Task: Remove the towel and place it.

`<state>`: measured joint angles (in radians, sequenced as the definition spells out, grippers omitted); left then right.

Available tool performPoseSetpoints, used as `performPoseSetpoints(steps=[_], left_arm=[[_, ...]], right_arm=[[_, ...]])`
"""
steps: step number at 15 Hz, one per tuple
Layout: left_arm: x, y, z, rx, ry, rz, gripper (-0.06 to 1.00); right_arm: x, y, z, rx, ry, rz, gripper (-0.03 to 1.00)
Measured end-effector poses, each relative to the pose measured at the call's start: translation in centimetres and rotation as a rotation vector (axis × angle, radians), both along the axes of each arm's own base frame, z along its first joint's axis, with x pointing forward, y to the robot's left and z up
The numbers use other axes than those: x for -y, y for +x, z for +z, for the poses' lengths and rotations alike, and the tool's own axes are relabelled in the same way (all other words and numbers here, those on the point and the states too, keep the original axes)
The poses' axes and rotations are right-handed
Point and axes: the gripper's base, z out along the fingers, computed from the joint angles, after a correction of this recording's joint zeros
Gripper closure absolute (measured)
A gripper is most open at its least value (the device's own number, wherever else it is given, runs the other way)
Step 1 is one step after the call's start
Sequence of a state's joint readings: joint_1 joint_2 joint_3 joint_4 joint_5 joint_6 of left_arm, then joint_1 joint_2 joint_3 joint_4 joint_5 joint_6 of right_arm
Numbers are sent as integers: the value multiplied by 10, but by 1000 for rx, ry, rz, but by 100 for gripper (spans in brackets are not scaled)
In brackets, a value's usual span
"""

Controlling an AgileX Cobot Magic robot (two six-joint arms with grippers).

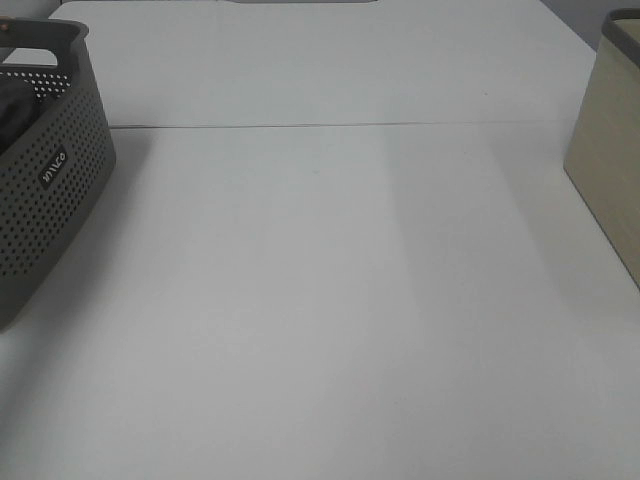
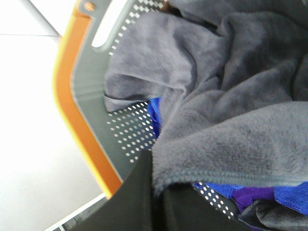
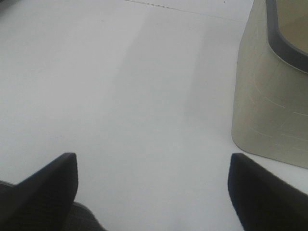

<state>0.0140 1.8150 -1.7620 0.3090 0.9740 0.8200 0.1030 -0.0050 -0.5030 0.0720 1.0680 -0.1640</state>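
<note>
High camera: white tabletop, neither of my claws in frame. Grey perforated plastic basket sits at the left edge, something dark inside, too cut off to name. Beige box-shaped bin at the right edge, well apart from the basket.

Left wrist camera: I'm above the basket, whose orange rim runs beside me. The dark charcoal-grey plush terry towel lies crumpled inside, over a bright blue cloth and a purple cloth. My left claw is clenched, the towel's stitched hem pinched between my black fingers.

Right wrist camera: my right claw hangs released, fingers spread wide over bare tabletop, nothing between them. Beige bin near one side
</note>
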Motion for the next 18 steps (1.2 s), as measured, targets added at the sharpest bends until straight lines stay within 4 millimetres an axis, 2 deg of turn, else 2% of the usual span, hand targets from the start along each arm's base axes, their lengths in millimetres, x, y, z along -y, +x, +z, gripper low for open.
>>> performPoseSetpoints(steps=[2,5,7,8,9,13,16,18], left_arm=[[13,-13,22,54,-11,-19,94],[48,-45,62,134,-27,-103,94],[65,-63,78,162,-42,-140,94],[77,-74,87,179,-54,-165,94],[100,-96,104,222,-57,-217,94],[154,-130,133,328,-40,-338,94],[187,-145,149,388,-100,-422,94],[212,-144,149,393,-140,-455,94]], right_arm=[[0,0,0,0,0,0,15],[0,0,0,0,0,0,15],[0,0,0,0,0,0,15],[0,0,0,0,0,0,15],[0,0,0,0,0,0,15],[0,0,0,0,0,0,15],[0,0,0,0,0,0,15],[0,0,0,4,1,0,15]])
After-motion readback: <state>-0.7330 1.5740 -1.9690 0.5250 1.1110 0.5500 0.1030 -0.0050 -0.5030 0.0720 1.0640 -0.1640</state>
